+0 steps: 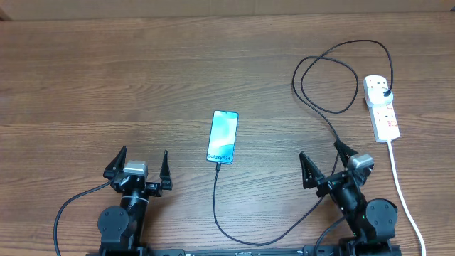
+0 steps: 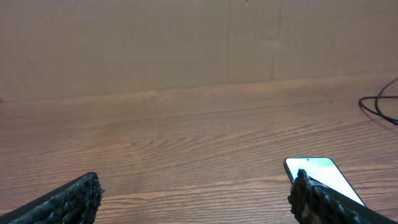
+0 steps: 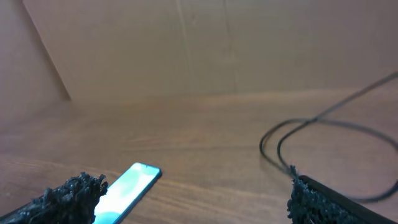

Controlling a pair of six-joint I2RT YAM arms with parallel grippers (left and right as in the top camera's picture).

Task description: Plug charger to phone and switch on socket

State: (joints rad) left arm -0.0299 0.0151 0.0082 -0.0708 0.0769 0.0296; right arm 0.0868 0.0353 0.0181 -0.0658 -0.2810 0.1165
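Note:
The phone (image 1: 222,136) lies flat mid-table, its cyan-blue screen lit; it also shows in the left wrist view (image 2: 320,174) and the right wrist view (image 3: 127,190). The charger cable (image 1: 217,206) meets the phone's near end, runs along the front edge, loops at the back right (image 3: 311,124), and its black plug (image 1: 384,93) sits in the socket (image 1: 382,108), a white power strip at the far right. My left gripper (image 1: 138,167) is open and empty, left of the phone. My right gripper (image 1: 327,167) is open and empty, right of the phone, with the cable passing by it.
The power strip's thick white cord (image 1: 402,192) runs down the right side past my right arm. A cardboard wall (image 2: 186,43) stands along the table's far edge. Bare wood lies at the left and the back.

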